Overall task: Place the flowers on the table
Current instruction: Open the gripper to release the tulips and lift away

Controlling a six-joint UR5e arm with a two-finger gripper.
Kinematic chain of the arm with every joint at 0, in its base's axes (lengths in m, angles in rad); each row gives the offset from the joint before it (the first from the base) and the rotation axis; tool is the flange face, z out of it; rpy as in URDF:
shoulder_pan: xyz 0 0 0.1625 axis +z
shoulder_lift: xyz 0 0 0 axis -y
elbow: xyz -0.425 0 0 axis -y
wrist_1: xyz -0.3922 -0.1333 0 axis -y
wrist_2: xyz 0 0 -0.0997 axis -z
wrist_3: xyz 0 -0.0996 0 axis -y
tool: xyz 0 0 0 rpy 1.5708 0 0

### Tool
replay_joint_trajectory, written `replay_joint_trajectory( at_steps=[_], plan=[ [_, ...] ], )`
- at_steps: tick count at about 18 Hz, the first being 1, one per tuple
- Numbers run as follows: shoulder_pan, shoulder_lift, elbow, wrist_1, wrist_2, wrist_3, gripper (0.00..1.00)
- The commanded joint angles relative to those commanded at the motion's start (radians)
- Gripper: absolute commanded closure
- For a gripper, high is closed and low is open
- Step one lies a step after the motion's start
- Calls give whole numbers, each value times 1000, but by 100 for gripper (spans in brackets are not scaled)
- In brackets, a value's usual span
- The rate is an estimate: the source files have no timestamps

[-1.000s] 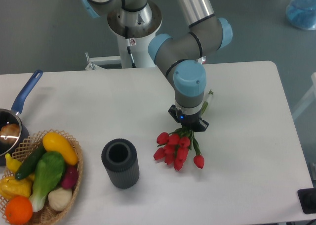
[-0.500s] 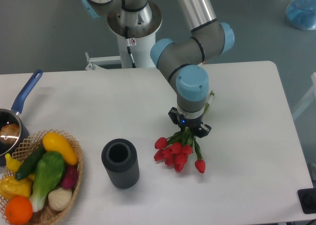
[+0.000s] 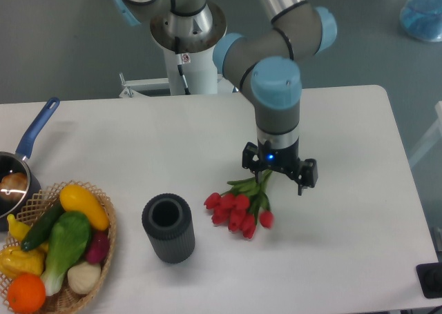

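Flowers (image 3: 237,208) lie on the white table (image 3: 345,259), blooms toward the near left, stems running up under the gripper (image 3: 280,173). Gripper's fingers are spread wide, pinching nothing, rising away, well above the table. Bouquet looks released; placing step appears done.

Handling, by judgement: light, soft, easily crushed at the heads; stems bundled, the firmer part, so the place to take hold.

Containers: dark ribbed cylinder (image 3: 168,227) just left of the blooms, upright, nothing visible inside. Wicker basket (image 3: 103,217) near left holds assorted vegetables. Blue-handled pan (image 3: 31,145) at left edge, contents unclear.
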Motion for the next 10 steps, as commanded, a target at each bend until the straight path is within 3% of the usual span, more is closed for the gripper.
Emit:
replay_joint_trajectory(
  at_steps=[10],
  plan=[
    [20, 32, -8, 15, -14, 12, 0]
  ],
)
